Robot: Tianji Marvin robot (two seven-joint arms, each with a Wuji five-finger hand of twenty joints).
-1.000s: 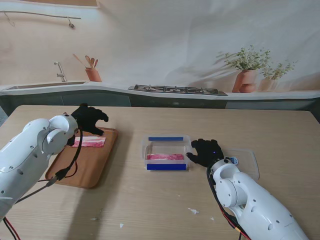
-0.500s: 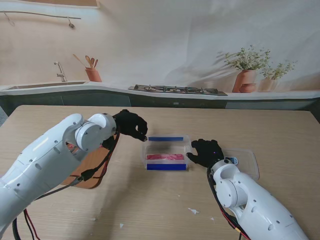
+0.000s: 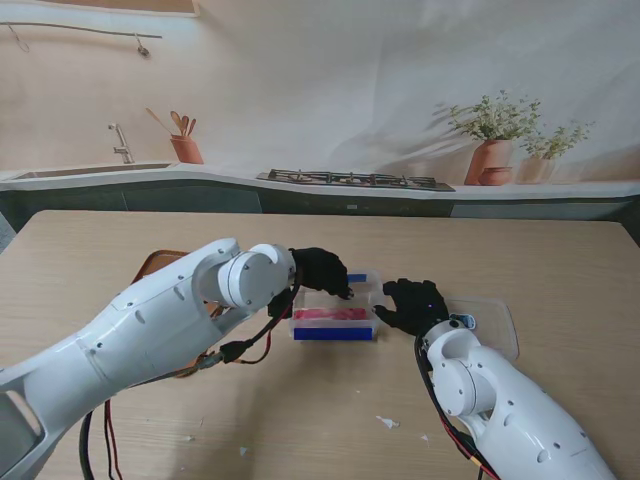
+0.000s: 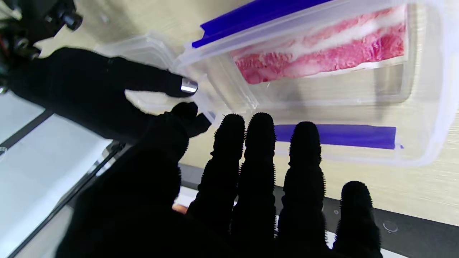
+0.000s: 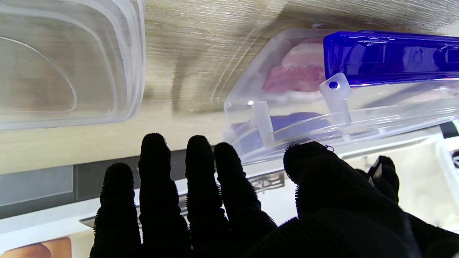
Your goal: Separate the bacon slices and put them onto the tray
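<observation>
A clear container (image 3: 335,318) with blue clips stands mid-table, and a pink bacon slab (image 3: 330,314) lies inside it. My left hand (image 3: 322,272) hovers over its far left corner, open, fingers (image 4: 260,143) stretched toward the bacon (image 4: 322,50) and holding nothing. The right hand (image 3: 410,303) rests against the container's right end, fingers apart, one fingertip (image 4: 188,86) touching the wall. The right wrist view shows the container (image 5: 322,118) and bacon (image 5: 294,77) close ahead. The wooden tray (image 3: 160,260) on the left is mostly hidden by my left arm.
The container's clear lid (image 3: 490,320) lies on the table just right of my right hand, also seen as the lid (image 5: 64,64) in the right wrist view. Small white scraps (image 3: 387,422) lie on the table nearer to me. The table's far edge meets a kitchen backdrop.
My left arm swung right from over the tray to the container, covering the tray and the slice on it. The right hand stayed put.
</observation>
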